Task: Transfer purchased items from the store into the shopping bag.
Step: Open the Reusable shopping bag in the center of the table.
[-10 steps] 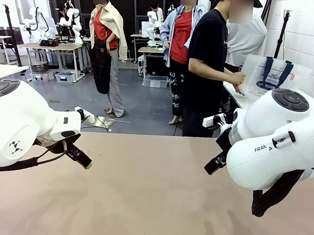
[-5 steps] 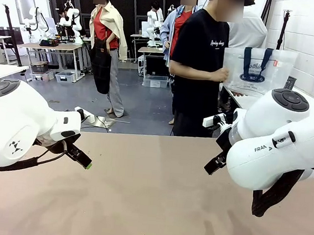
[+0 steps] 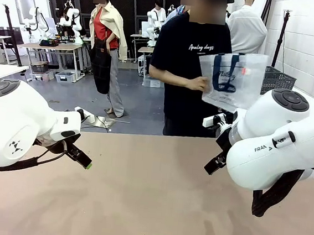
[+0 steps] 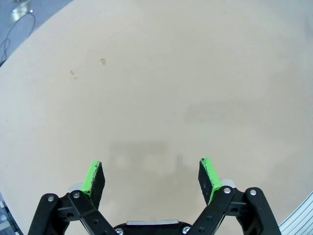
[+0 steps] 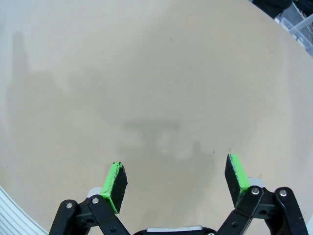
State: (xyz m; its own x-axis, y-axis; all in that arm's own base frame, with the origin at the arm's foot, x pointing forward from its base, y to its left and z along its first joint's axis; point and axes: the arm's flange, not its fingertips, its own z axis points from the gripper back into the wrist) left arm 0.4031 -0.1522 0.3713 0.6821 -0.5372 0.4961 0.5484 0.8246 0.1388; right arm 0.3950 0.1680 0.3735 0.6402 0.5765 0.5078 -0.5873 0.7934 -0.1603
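Your left fingers (image 4: 95,177) and right fingers (image 5: 116,182) stand spread wide, holding nothing, just above the worktop (image 3: 149,200). At its far side, the person's hand (image 3: 196,84) holds up the shopping bag (image 3: 235,83). The store basket (image 3: 276,80) sits farther back, beside it.

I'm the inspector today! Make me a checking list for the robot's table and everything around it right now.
surface: tan table, bare under both grippers, with a few tiny marks.
job's things: shopping bag held up by the person's hand beyond the far edge; dark mesh basket behind it, at right.
clutter: whitish wrapping and thin dark cables on the floor past the table's far edge, at left.
grippers: left gripper open, holding nothing; right gripper open, holding nothing.
cables: black cable loops under the left arm; black cable sleeve hangs under the right arm.
surroundings: person in a black T-shirt at the far side; work tables farther back.
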